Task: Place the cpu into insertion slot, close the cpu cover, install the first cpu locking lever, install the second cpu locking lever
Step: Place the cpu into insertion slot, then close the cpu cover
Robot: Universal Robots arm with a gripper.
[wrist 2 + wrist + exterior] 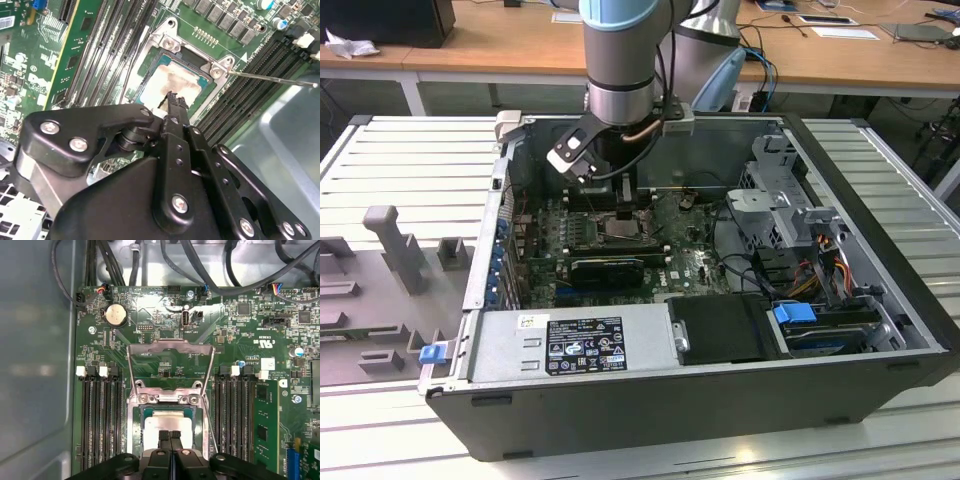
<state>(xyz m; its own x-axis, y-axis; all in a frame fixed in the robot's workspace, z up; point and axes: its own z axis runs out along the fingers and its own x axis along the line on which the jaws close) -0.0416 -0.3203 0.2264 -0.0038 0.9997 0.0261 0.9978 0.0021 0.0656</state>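
Two memory-slot banks (100, 420) flank the cpu (167, 421) — cpu cover (170, 344) raised (gripper (170, 434), jaws closed).

Pale silver-beige cpu (167, 422), teal rim. Silvery cpu cover (170, 345). Black gripper (169, 436). Green motherboard (240, 345), black memory slots (97, 420). Blue clip (796, 312), exterior view's lower right.
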